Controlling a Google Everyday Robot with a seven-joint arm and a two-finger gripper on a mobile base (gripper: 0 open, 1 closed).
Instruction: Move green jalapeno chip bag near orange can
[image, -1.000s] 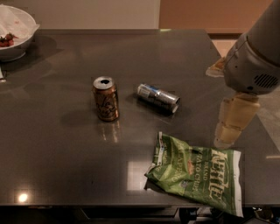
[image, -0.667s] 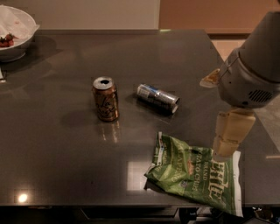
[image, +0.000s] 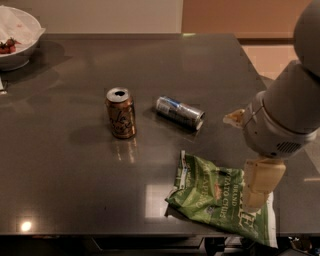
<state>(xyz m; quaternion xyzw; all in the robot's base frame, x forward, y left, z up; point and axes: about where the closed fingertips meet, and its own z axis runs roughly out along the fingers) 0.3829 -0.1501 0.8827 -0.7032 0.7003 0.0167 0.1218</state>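
Gripper (image: 256, 196) hovering at right end of green jalapeno chip bag (image: 210, 197), lower right; jaws open, not gripping it. Orange can (image: 120, 112) standing upright centre-left.

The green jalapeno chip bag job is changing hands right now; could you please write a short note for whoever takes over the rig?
The gripper is low over the right end of the green jalapeno chip bag; it is open and not gripping the bag, but whether it touches it cannot be told.
The bag lies flat at the table's front edge, well apart from the orange can, which stands upright to its back-left. A silver-and-blue can lies on its side between them.
Done: nothing moved yet.
Left: grasp, lift, set the bag beside the orange can.
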